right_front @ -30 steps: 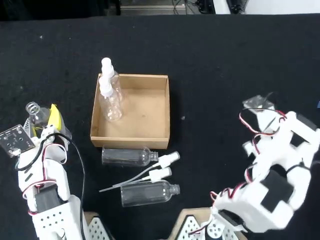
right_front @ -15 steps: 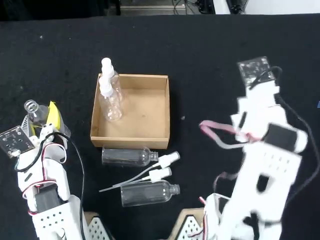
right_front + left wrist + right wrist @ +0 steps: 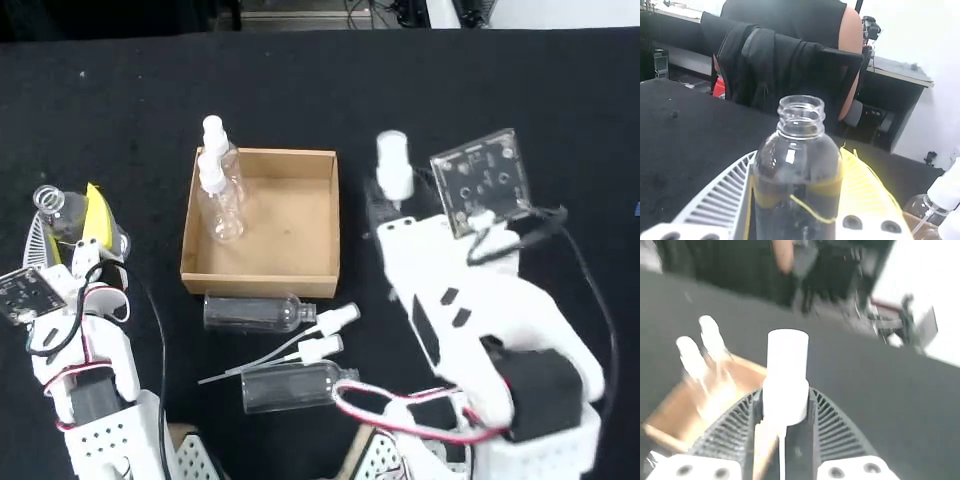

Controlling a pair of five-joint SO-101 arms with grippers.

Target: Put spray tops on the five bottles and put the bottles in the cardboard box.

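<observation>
My left gripper point(image 3: 72, 225) is shut on an open clear bottle point(image 3: 55, 208), held upright at the table's left; the bottle's neck point(image 3: 801, 116) stands between a white and a yellow finger point(image 3: 867, 192). My right gripper point(image 3: 392, 190) is shut on a white spray top point(image 3: 392, 160) just right of the cardboard box point(image 3: 262, 275); the same spray top point(image 3: 786, 377) stands upright between the fingers. Two capped bottles point(image 3: 218, 185) stand in the box's far left corner. Two open bottles point(image 3: 255, 311) point(image 3: 298, 386) lie in front of the box beside two loose spray tops point(image 3: 330, 320) point(image 3: 318, 349).
The black table stretches wide behind and to the right of the box. The right arm's white body point(image 3: 480, 330) covers the near right part of the table. The bases of both arms point(image 3: 110, 435) stand at the front edge.
The right arm swung from the near right up and leftward, and now holds the spray top beside the box. The left arm shifted its bottle a little left and farther back.
</observation>
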